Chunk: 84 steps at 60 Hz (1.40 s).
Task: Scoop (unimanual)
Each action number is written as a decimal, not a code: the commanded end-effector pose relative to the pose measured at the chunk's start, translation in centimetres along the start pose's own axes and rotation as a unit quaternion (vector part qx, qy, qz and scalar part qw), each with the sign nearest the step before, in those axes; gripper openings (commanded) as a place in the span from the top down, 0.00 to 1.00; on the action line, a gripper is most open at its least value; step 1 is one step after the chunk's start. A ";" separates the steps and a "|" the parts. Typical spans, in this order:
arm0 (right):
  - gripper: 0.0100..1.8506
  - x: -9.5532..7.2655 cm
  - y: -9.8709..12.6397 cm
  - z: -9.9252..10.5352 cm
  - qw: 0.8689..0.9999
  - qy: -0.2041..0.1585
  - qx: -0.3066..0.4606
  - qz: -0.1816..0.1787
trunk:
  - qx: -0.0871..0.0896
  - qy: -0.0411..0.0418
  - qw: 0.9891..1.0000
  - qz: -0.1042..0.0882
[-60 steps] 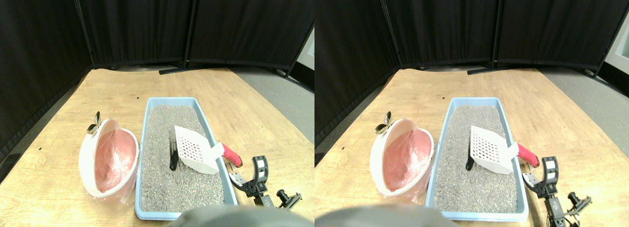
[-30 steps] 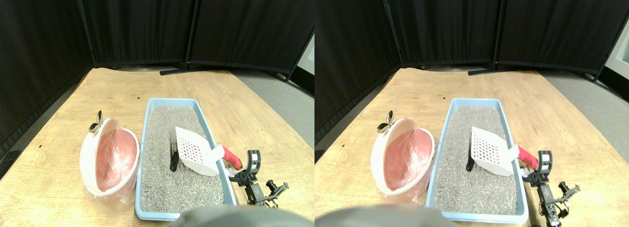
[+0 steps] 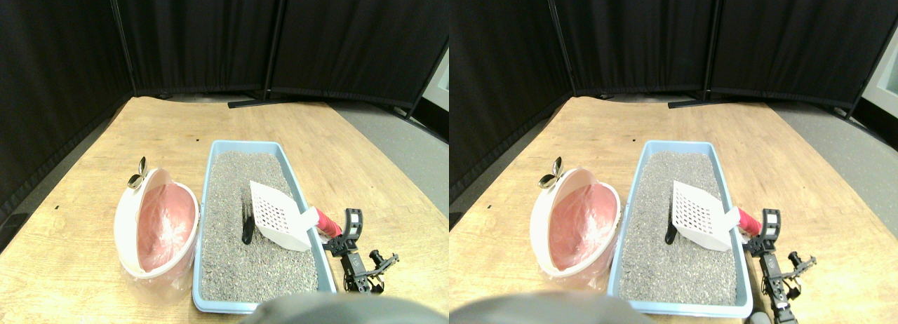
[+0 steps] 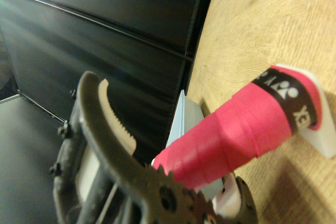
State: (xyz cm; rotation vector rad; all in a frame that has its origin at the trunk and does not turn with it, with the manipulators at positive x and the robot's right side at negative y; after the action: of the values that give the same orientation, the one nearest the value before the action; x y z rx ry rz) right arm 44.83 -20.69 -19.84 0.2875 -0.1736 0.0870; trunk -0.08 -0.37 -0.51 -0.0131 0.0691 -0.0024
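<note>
A white slotted scoop [image 3: 277, 215] rests on the grey litter in the light-blue litter box [image 3: 208, 198], and its red-wrapped handle [image 3: 327, 223] sticks out over the box's right rim. My right gripper [image 3: 343, 234] is open right at the handle's end: one jaw stands upright just right of the red tip, the other lies low by the rim. In the wrist view the red handle [image 4: 247, 124] runs across the middle, close beside a toothed finger [image 4: 113, 114]. A small dark lump [image 3: 248, 233] lies in the litter left of the scoop.
A white bin with a pink liner [image 3: 154, 226] stands tilted against the box's left side, a metal clip [image 3: 136, 177] at its top. Everything sits on a wooden floor panel [image 3: 337, 156], ringed by black curtains [image 3: 210, 36].
My right gripper has moved left and forward, from the floor right of the box up to the end of the red handle. The scoop and bin have stayed put.
</note>
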 end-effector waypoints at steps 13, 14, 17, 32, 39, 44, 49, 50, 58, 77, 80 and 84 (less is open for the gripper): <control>0.44 1.2 -0.9 -0.3 0.999 0.000 0.020 -0.026 | -0.003 -0.001 1.000 -0.004; 0.44 1.2 -0.9 -0.4 0.999 0.000 0.021 -0.026 | -0.003 -0.001 1.000 -0.004; 0.44 1.3 -0.9 -0.3 0.999 0.006 0.022 -0.028 | -0.003 -0.001 1.000 -0.004; 0.44 1.8 -1.4 -0.7 0.998 0.025 0.028 -0.046 | -0.006 -0.002 1.000 -0.006; 0.44 2.0 -1.2 -1.1 0.998 0.030 0.017 -0.049 | -0.007 0.000 1.000 -0.004; 0.45 2.1 -0.9 -1.2 0.998 0.030 0.019 -0.044 | -0.007 -0.001 1.000 -0.003; 0.46 2.6 -0.7 -1.3 0.998 0.031 0.017 -0.042 | -0.008 -0.003 1.000 -0.004; 0.46 2.7 -0.7 -1.3 0.998 0.031 0.018 -0.044 | -0.008 -0.003 1.000 -0.004; 0.48 3.2 -0.8 -1.2 0.998 0.034 0.012 -0.042 | -0.008 -0.003 1.000 -0.004; 0.97 3.5 -1.5 -1.3 1.000 -0.010 -0.014 -0.010 | -0.006 -0.004 1.000 -0.009; 0.97 3.4 -1.6 -1.2 1.000 -0.011 -0.008 -0.008 | -0.006 -0.004 1.000 -0.010; 0.97 3.2 -1.7 -1.0 1.000 -0.015 -0.011 -0.010 | -0.006 -0.004 1.000 -0.010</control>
State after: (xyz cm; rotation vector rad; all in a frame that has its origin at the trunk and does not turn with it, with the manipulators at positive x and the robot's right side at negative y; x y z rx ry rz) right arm 48.73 -21.29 -19.62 0.2712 -0.2052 0.0791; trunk -0.03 -0.19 -0.47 -0.0195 0.0663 -0.0090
